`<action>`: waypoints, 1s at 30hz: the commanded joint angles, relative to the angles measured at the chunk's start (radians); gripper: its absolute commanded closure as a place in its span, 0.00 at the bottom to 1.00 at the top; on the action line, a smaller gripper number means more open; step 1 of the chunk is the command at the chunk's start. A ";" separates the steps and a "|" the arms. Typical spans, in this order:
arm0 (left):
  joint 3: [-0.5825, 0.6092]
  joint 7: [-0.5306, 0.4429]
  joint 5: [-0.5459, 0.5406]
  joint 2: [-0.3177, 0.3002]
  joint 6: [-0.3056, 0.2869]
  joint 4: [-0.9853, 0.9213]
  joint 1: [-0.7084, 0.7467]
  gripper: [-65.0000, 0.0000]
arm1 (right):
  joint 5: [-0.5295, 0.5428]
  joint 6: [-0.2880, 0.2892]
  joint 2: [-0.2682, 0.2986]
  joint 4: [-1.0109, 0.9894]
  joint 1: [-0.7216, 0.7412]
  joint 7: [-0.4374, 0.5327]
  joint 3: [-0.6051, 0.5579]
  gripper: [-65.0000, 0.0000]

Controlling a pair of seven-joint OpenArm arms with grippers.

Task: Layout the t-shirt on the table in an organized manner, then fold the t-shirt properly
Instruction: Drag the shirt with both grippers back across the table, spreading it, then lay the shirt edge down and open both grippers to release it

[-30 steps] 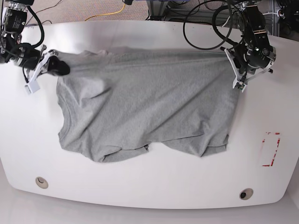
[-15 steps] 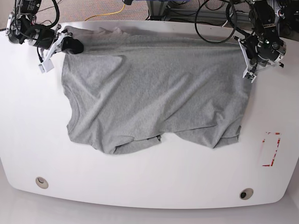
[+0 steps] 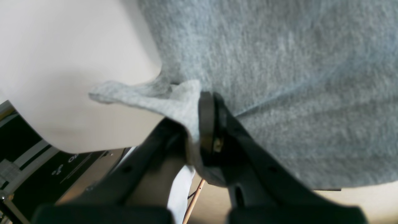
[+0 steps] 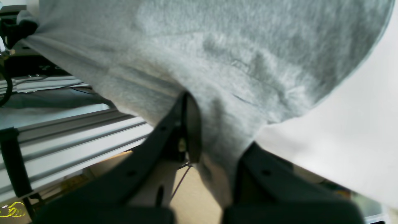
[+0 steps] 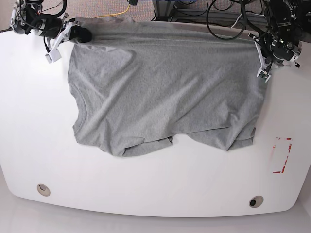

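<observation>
The heather-grey t-shirt (image 5: pixel 160 87) is stretched out across the far half of the white table (image 5: pixel 155 189), plain side up, with no lettering showing. Its far edge is held taut between both grippers at the table's back edge. The left gripper (image 5: pixel 261 43), on the base view's right, is shut on one corner of the shirt; the left wrist view shows its jaws (image 3: pixel 199 124) pinching a fold of the t-shirt (image 3: pixel 279 77). The right gripper (image 5: pixel 77 34), at the far left, is shut on the other corner; the right wrist view shows the t-shirt (image 4: pixel 217 62) bunched between its fingers (image 4: pixel 186 124).
A red tape rectangle (image 5: pixel 282 155) lies at the right near edge. Two round grommets (image 5: pixel 43 189) (image 5: pixel 255 201) sit near the front edge. Cables and metal framing (image 5: pixel 218 14) stand behind the table's back edge.
Both grippers have pulled the shirt's held edge away toward the back of the table. The whole shirt has slid that way and lies flatter and wider.
</observation>
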 commanded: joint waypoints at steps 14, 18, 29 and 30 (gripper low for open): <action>-0.004 0.021 0.044 -0.019 -0.004 0.015 -0.115 1.00 | -0.014 -0.008 0.003 0.000 0.117 0.024 0.015 1.00; -0.002 0.021 0.046 -0.019 -0.004 0.011 -0.179 1.00 | -0.050 -0.008 -0.002 -0.028 0.179 0.021 0.010 1.00; 0.030 0.021 0.049 -0.022 -0.004 -0.001 -0.225 1.00 | -0.071 -0.008 -0.002 -0.125 0.268 0.021 0.009 1.00; 0.030 0.021 0.049 -0.022 -0.004 -0.002 -0.225 1.00 | -0.071 -0.008 0.000 -0.129 0.272 0.021 0.009 1.00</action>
